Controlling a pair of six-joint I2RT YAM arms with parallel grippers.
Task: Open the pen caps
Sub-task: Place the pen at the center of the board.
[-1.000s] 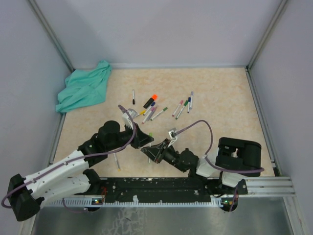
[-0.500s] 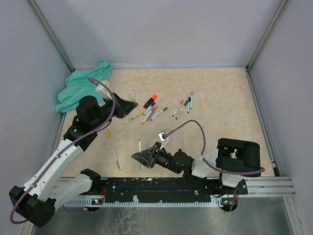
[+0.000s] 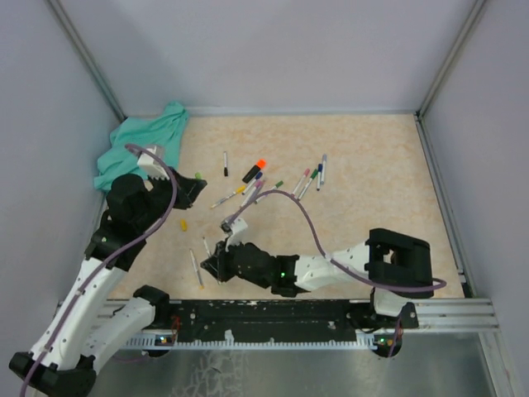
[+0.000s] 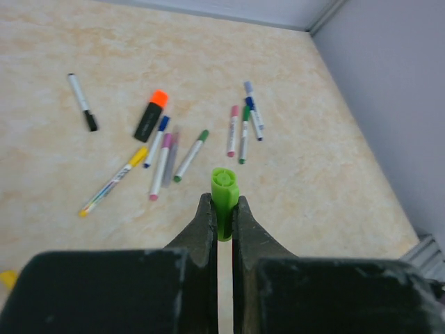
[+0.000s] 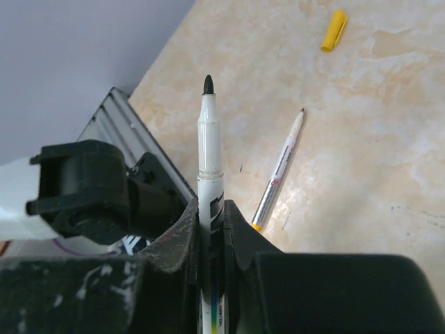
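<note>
My left gripper (image 4: 222, 209) is shut on a light green pen cap (image 4: 224, 195), which sticks out past the fingertips; it hangs over the table's left side (image 3: 195, 184). The right gripper (image 5: 211, 209) is shut on a white pen barrel (image 5: 210, 149) whose dark tip is bare, low near the front rail (image 3: 212, 263). A loose yellow cap (image 3: 183, 224) lies between the arms. Several capped pens (image 4: 189, 154) and an orange-capped black highlighter (image 4: 151, 115) lie mid-table. A black-capped pen (image 4: 82, 101) lies apart to their left.
A teal cloth (image 3: 140, 149) is bunched in the back left corner. An uncapped pen (image 5: 278, 170) lies on the table beside the right gripper. The metal rail (image 3: 446, 313) runs along the near edge, and grey walls close three sides.
The two grippers were together at one pen; the left has swung back and left with the green cap, and the right has carried the bare barrel left towards the front.
</note>
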